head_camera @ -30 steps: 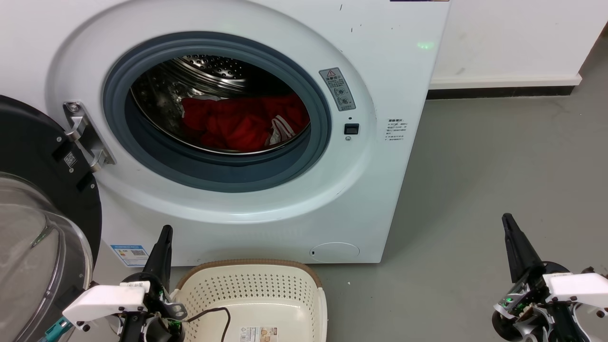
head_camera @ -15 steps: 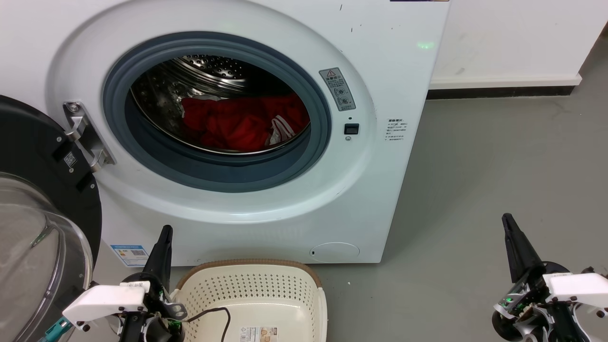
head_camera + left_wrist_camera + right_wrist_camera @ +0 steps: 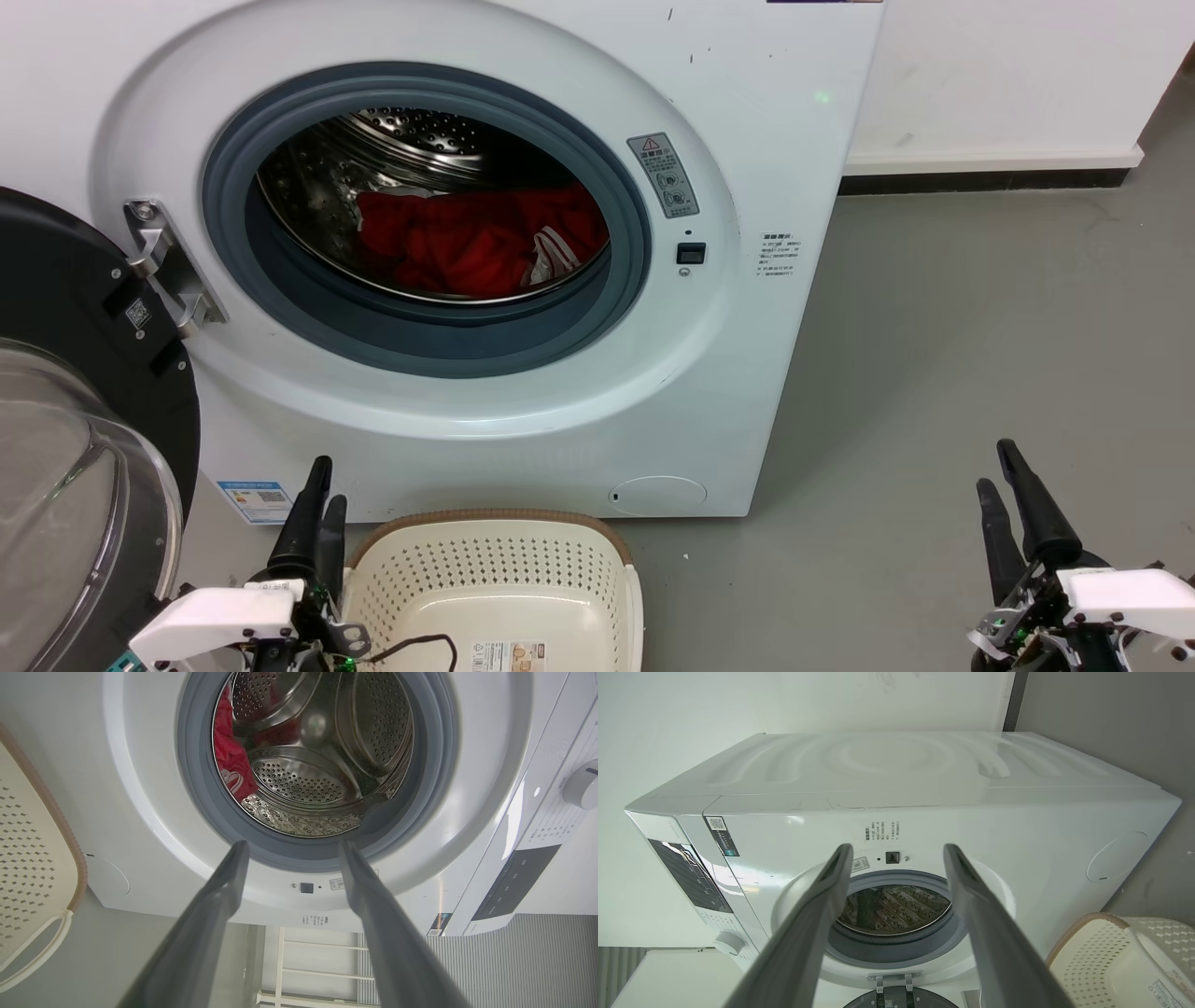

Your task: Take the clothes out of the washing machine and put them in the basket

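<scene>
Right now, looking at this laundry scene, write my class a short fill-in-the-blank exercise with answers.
The red clothes lie inside the steel ____ of the washing machine. Its door stands ____. The basket is ____ of clothes. The left gripper and right gripper are both ____, holding nothing.
Missing words: drum; open; empty; open.

The washing machine (image 3: pixel 775 187) looks glossy, drum (image 3: pixel 411 131) shiny metal (clothes (image 3: pixel 467 243) cloth), basket (image 3: pixel 504 569) plastic.
</scene>
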